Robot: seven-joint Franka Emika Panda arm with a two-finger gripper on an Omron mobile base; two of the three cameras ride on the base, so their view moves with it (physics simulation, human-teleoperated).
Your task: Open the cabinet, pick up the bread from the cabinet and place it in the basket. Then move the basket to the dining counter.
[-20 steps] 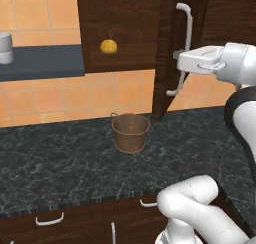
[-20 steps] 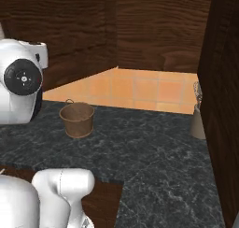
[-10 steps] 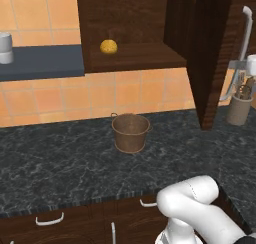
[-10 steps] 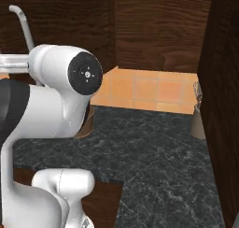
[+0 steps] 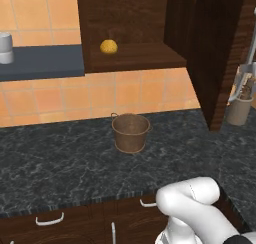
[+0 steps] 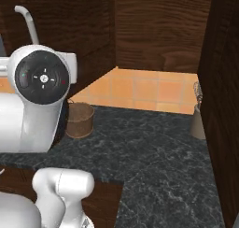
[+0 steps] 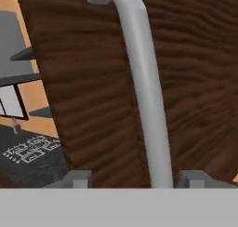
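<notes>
Dark wood-grain cabinet (image 5: 135,23) is standing open from where I'm sitting, its door (image 5: 215,53) swung out edge-on toward the left base camera. Bread (image 5: 109,47) is that little golden lump on the cabinet shelf, left side, sitting by itself. Brown basket (image 5: 131,132) is upright on the black marbled bench (image 5: 60,168), pretty much straight below the shelf, wire handle lying down along the rim; on the right base camera I see the basket (image 6: 79,120) partly tucked behind the arm's big white joint. Beige utensil holder (image 5: 238,108) sits on the bench past the door, near the wall. On the hand camera the end effector (image 7: 135,178) has its two tips set apart on either side of the silver bar handle (image 7: 148,96), with a visible gap on the left side, so it looks loosened off rather than pinching anything.
</notes>
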